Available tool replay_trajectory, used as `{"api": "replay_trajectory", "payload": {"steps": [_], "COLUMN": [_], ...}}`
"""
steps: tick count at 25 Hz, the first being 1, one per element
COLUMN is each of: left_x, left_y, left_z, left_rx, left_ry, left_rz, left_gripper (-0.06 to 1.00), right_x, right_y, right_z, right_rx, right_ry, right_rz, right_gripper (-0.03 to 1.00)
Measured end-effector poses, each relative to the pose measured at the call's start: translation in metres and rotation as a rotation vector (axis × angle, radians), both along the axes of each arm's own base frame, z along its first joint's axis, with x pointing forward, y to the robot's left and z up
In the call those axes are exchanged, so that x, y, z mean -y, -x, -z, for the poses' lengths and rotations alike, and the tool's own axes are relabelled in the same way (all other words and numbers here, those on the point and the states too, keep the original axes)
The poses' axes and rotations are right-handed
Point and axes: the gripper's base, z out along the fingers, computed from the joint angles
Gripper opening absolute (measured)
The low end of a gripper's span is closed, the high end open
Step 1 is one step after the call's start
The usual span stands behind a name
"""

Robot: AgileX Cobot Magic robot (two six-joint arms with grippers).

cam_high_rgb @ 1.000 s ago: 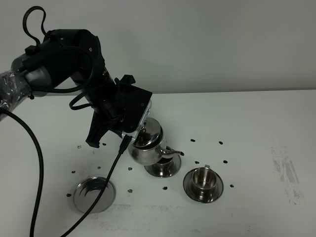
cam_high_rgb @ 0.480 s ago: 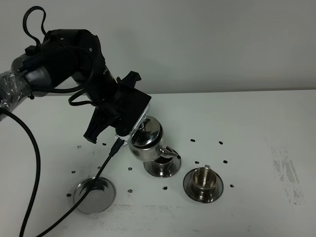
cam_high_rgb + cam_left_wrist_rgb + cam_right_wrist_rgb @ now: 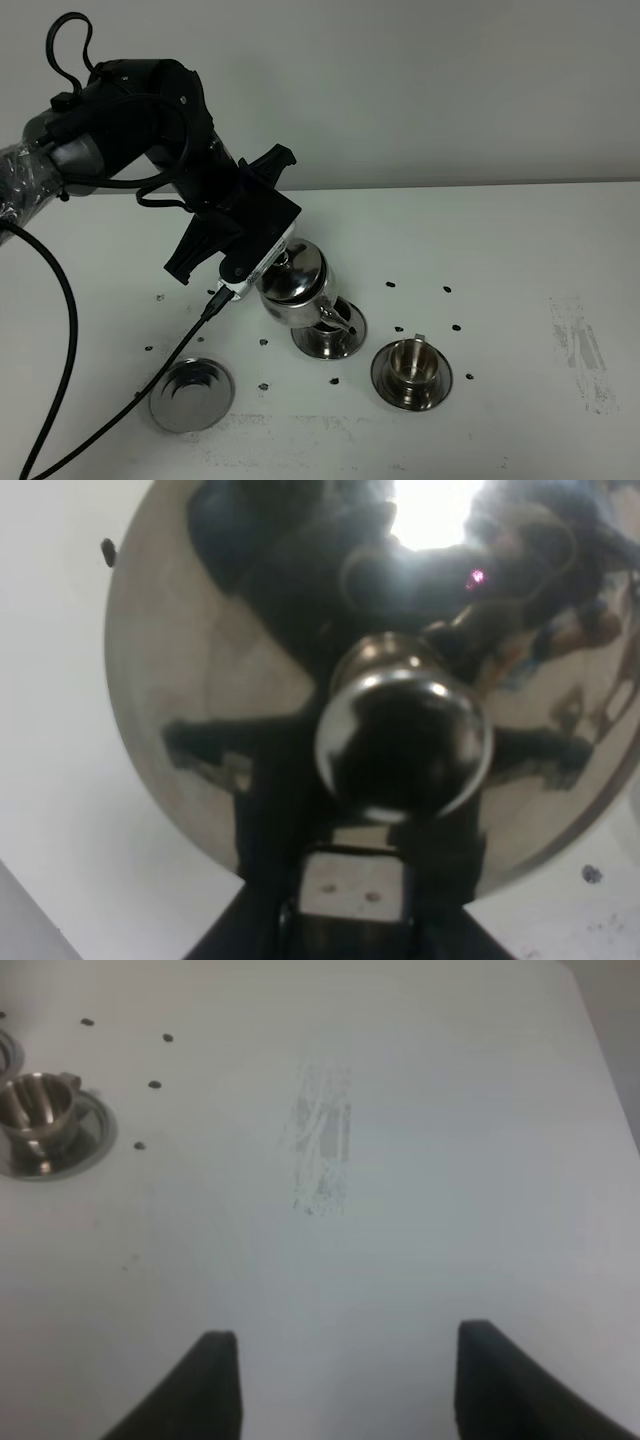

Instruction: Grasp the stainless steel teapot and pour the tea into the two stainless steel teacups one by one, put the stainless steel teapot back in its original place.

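Note:
The stainless steel teapot hangs tilted, its spout dipping over the left teacup, which stands on its saucer. My left gripper is shut on the teapot's handle side. In the left wrist view the domed lid and its round knob fill the frame. The right teacup stands upright on its own saucer, apart from the pot. The original place, a flat round saucer, lies empty at the front left. My right gripper hovers open over bare table.
Small black dots ring the cups and the saucer. A black cable droops from the left arm toward the table's front left. A scuffed patch marks the white table at the right.
The left wrist has rolled further, tipping the teapot more steeply so its spout has dropped down toward the left teacup. The cable has swung left off the empty saucer.

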Motion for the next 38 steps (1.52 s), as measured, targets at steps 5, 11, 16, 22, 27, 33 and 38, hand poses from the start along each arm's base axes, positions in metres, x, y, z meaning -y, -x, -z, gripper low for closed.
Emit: {"api": "replay_trajectory", "payload": {"steps": [5, 11, 16, 22, 27, 33, 38], "left_x": [0.002, 0.011, 0.025, 0.046, 0.056, 0.054, 0.05], "left_y": [-0.003, -0.009, -0.017, -0.034, -0.042, -0.041, -0.041], "left_z": [-0.002, -0.008, -0.005, 0.01, 0.015, 0.02, 0.022], "left_rx": [0.03, 0.153, 0.195, 0.174, 0.144, 0.12, 0.117], "left_ry": [0.03, 0.082, 0.114, 0.112, 0.099, 0.009, -0.048], "left_rz": [-0.003, 0.035, 0.056, 0.096, 0.128, 0.158, 0.166], "left_gripper": [0.26, 0.26, 0.26, 0.26, 0.26, 0.26, 0.26], "right_x": [0.0, 0.0, 0.0, 0.0, 0.0, 0.0, 0.0], "right_y": [0.0, 0.0, 0.0, 0.0, 0.0, 0.0, 0.0], "right_z": [0.0, 0.0, 0.0, 0.0, 0.0, 0.0, 0.0], "right_rx": [0.0, 0.0, 0.0, 0.0, 0.0, 0.0, 0.0], "right_ry": [0.0, 0.0, 0.0, 0.0, 0.0, -0.001, -0.001], "right_rz": [0.0, 0.0, 0.0, 0.0, 0.0, 0.001, 0.001], "right_gripper": [0.49, 0.49, 0.49, 0.49, 0.49, 0.49, 0.49]}}
